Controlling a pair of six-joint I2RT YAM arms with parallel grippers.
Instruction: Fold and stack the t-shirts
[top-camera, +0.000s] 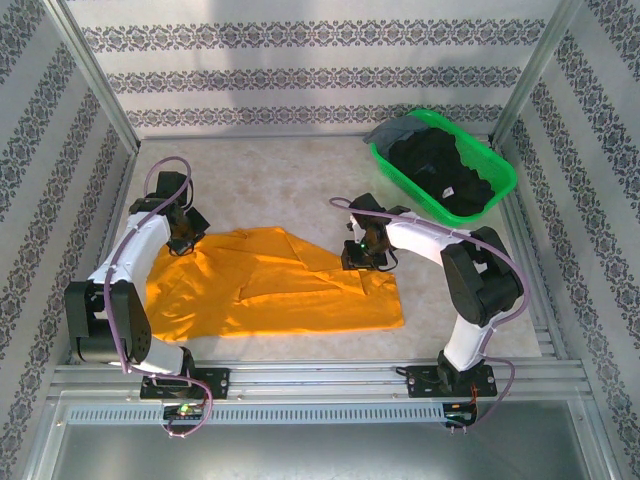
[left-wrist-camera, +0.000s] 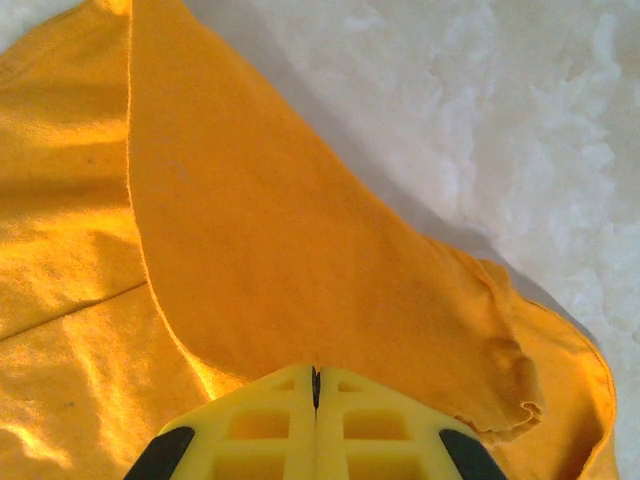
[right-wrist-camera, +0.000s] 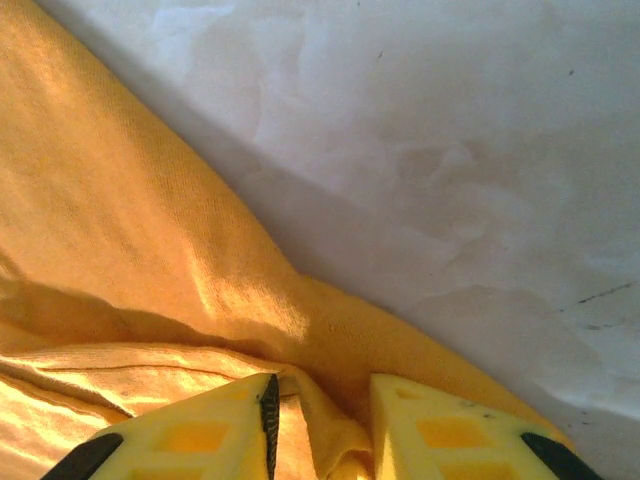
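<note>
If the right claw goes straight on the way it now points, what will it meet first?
Most likely the orange t-shirt: a raised fold of it lies between the parted fingers of the right claw, with the table just beyond. Depth is unclear.

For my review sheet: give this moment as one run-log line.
left claw: shut on orange t-shirt | right claw: open over its fold | dark shirts: in green basket | stack: not started

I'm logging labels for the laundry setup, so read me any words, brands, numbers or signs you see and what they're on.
None can be read.
The orange shirt is plain.
A white speck on the dark clothes in the green basket is too small to read.
The wallpaper is pattern, not lettering.
</note>
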